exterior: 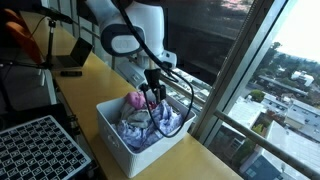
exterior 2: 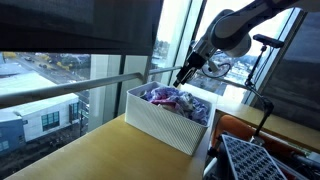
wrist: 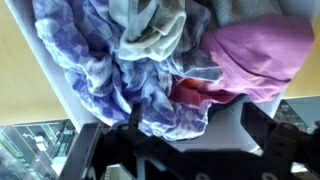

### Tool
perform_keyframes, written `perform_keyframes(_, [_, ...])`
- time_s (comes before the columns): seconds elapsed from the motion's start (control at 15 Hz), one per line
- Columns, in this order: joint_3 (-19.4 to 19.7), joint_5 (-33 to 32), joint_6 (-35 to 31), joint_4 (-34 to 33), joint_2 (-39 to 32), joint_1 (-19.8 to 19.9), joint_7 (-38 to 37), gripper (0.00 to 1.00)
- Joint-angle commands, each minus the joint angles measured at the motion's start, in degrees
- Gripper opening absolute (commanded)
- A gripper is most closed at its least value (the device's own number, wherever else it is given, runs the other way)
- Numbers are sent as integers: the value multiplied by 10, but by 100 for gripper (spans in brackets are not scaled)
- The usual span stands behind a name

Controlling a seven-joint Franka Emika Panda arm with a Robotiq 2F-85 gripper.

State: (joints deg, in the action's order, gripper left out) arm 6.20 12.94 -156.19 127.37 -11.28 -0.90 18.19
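A white bin stands on the wooden table by the window and holds a heap of crumpled clothes. In the wrist view a blue-and-purple tie-dye cloth lies beside a pink garment, with a pale grey-green piece on top. My gripper hangs open just over the bin's window-side end, with its left finger near the tie-dye cloth and nothing between the fingers. Both exterior views show the gripper right above the pile.
A black-and-white checkered board sits at the table's near edge. The window frame and its rail run close behind the bin. A dark flat object lies farther along the table, with an orange chair behind it.
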Motion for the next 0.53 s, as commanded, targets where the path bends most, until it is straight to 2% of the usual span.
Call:
perform_keyframes(0.0, [-15, -55, -17, -49, -86, 27, -33, 100])
perform_keyframes(0.2, [3, -123, -8, -75, -133, 29, -72, 100])
perform_keyframes(0.47, [29, -196, 4, -96, -160, 21, -113, 100])
